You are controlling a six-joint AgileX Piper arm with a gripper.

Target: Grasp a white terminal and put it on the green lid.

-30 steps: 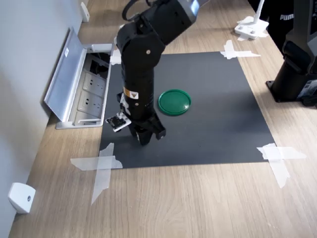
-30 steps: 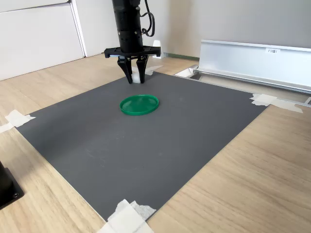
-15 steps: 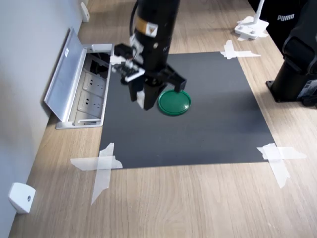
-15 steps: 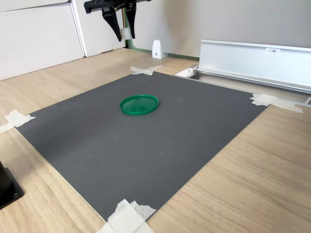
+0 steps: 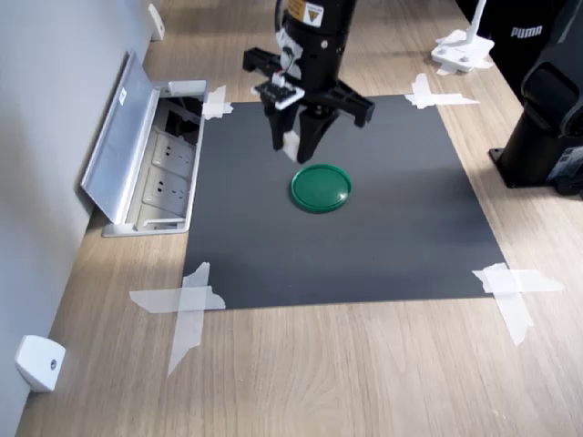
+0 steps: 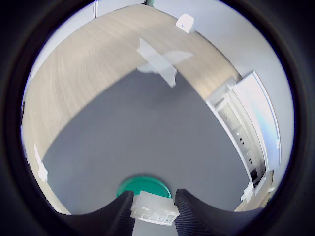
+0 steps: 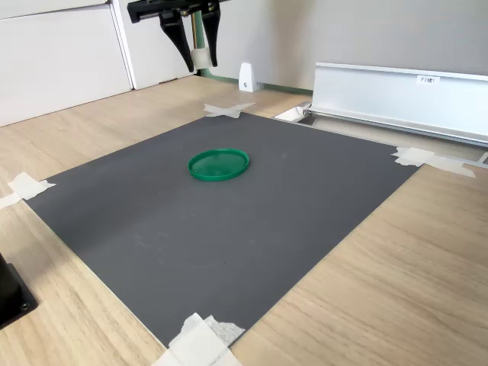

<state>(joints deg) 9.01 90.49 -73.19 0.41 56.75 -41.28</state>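
In the first exterior view, the gripper, clamped on the white terminal, hangs above the mat beside the green lid. The wrist view shows the lid's rim just past the held block. In the second exterior view, the lid lies well below the gripper.

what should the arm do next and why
Probably lower straight toward the green lid. The gripper holds the white terminal between its fingers, high above the mat, and the wrist view shows the lid just beyond the terminal.
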